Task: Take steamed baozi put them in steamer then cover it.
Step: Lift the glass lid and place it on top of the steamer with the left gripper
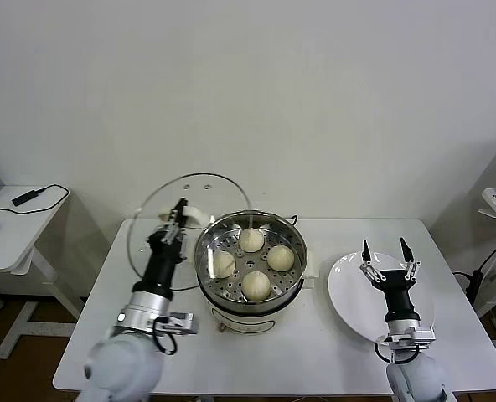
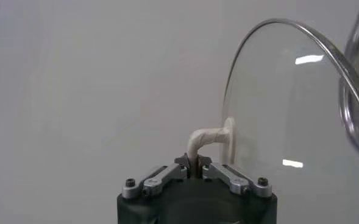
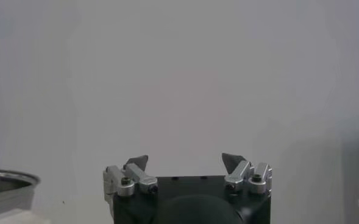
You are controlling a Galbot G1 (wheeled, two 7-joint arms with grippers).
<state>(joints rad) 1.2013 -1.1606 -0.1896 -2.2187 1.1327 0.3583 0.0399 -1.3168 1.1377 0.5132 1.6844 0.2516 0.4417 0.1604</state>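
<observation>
- Stainless steel is what you see at the centre of the white table [image 1: 315,352]: the steamer [image 1: 250,289] stands there on its white base, uncovered.
- Your four steamed baozi [image 1: 255,286] lie on the perforated tray inside it, one toward the wall, one toward you, one on each side, close together.
- Your left gripper [image 1: 175,224] is raised just left of the steamer, jaws pressed together on the white handle [image 2: 205,137] of the cover [image 1: 152,230].
- You hold the cover tilted up on edge, nearly vertical, its glass disc standing beside the pot's left rim and partly in front of it; from the head view you cannot tell whether its metal rim touches the pot.
- In the left wrist view the fingers [image 2: 219,171] pinch the bent handle at its near end, and the glass [image 2: 289,115] curves away with the steamer's shiny wall at the edge.
- Your right gripper [image 1: 387,254] hovers over the white plate [image 1: 344,293] at the table's right side, pointing up, jaws spread wide with nothing between them.
- A side table [image 1: 9,230] with a cable stands off to your left.
</observation>
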